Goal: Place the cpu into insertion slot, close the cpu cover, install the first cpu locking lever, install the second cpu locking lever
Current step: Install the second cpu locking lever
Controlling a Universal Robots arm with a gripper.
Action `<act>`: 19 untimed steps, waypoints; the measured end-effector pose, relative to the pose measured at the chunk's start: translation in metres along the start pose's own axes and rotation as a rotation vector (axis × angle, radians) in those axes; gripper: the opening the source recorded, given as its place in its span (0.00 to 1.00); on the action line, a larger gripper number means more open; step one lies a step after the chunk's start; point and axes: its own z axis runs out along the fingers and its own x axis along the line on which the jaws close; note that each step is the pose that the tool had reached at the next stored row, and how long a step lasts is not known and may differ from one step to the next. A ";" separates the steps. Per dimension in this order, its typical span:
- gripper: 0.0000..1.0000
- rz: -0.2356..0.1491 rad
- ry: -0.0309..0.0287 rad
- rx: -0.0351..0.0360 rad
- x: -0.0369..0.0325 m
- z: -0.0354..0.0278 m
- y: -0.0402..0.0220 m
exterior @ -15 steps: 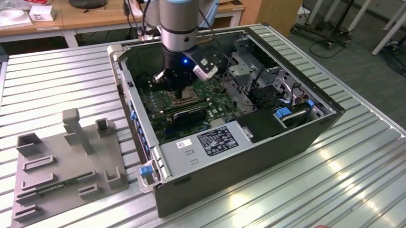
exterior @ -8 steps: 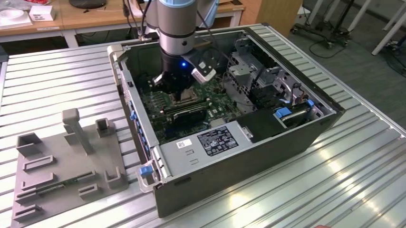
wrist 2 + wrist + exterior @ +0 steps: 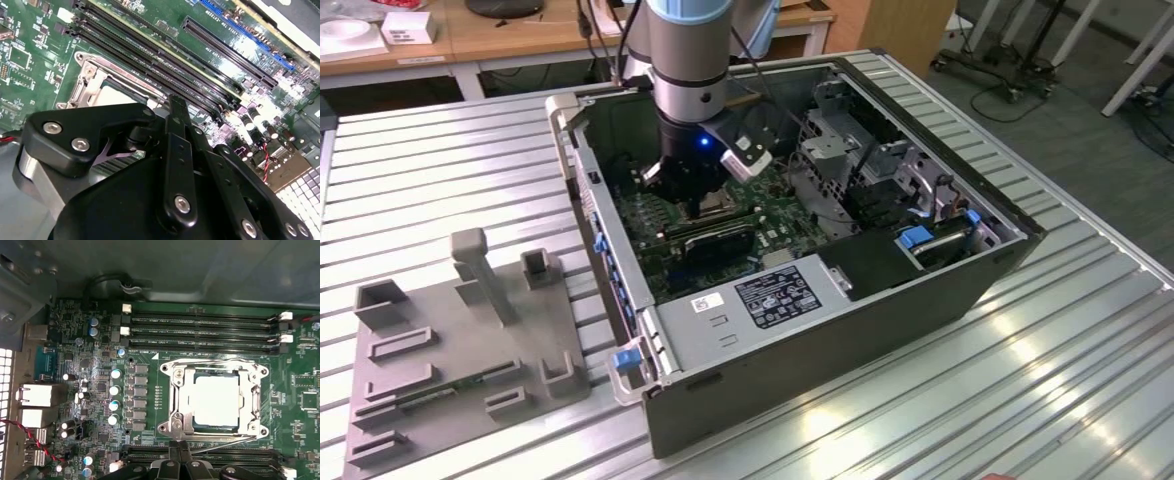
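The cpu (image 3: 215, 400) lies flat in its socket on the green motherboard, its pale metal top showing through the window of the cpu cover (image 3: 251, 401). The silver cover frame lies down over the chip. Thin wire locking levers run along two sides of the socket (image 3: 210, 361) (image 3: 225, 441); whether they are latched I cannot tell. My gripper (image 3: 180, 449) hovers just beside the socket's edge, fingers shut with nothing between them. In the second wrist view the gripper (image 3: 176, 104) points at the socket rim, and the cpu (image 3: 116, 91) shows pale behind it. In the exterior view the gripper (image 3: 698, 200) reaches down inside the open computer case.
Rows of black memory slots (image 3: 200, 325) flank the socket. The case walls (image 3: 594, 230), a drive cage (image 3: 834, 150) and the power supply (image 3: 761, 295) hem in the arm. A grey fixture plate (image 3: 467, 330) with upright holders lies on the ribbed metal table at the exterior view's left.
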 end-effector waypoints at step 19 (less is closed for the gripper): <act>0.11 -0.001 0.0006 0.0214 0.0034 0.0044 0.0024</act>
